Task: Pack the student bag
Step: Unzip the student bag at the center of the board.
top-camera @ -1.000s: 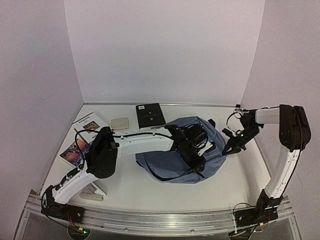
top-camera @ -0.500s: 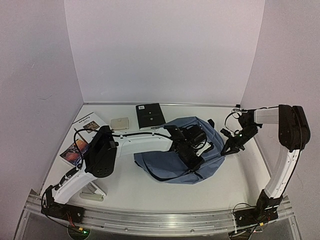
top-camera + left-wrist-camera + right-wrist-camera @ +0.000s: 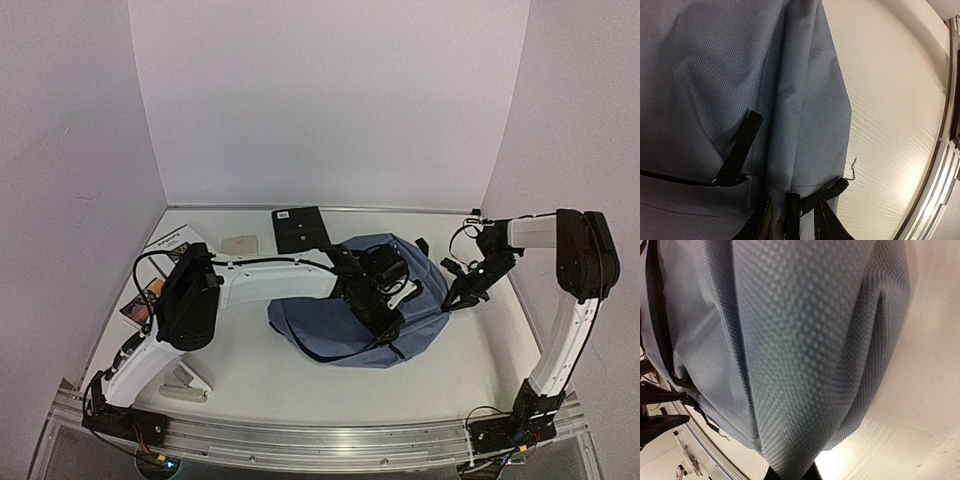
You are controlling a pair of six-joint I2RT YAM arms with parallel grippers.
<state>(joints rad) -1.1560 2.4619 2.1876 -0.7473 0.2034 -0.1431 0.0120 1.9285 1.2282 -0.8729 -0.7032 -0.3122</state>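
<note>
Top external, then the wrists: bag between both arms

Top external: found the student bag (image 3: 310,325) slumped mid-counter (image 3: 280,385), nearer the right edge, with its long axis slanting from near-left to far-right. Placed the left gripper (image 3: 385,318) over the bag's middle and the right gripper (image 3: 462,297) at its right-hand rim, so judged neither arm to need any reach.

Left wrist: showed blue-grey cloth and black straps (image 3: 737,150); could not tell whether those jaws were parted or closed.

Right wrist: showed fabric gathered down into the jaws and pinched fast.
</note>
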